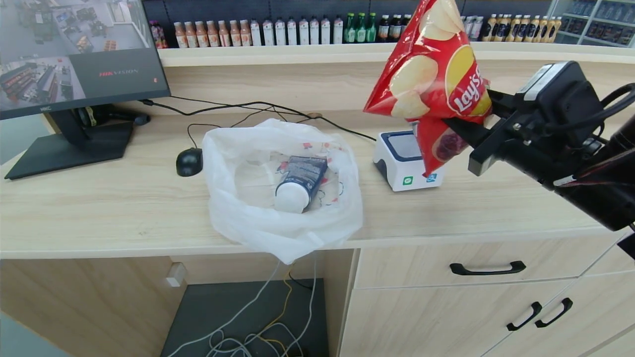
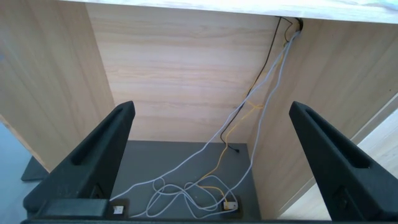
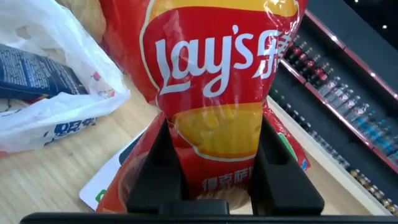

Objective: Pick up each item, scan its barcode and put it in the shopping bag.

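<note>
One chip bag (image 1: 431,74) within right hand (image 3: 217,155)

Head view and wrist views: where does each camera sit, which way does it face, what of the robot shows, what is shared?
Head view: on the head, facing down at counter, shopping bag, scanner; right gripper holds chip bag.
Left wrist view: low, facing cables under the counter; open left gripper shows.
Right wrist view: on that wrist, facing the chip bag in its gripper.
Shared: head and right wrist views both show chip bag and shopping bag.
</note>
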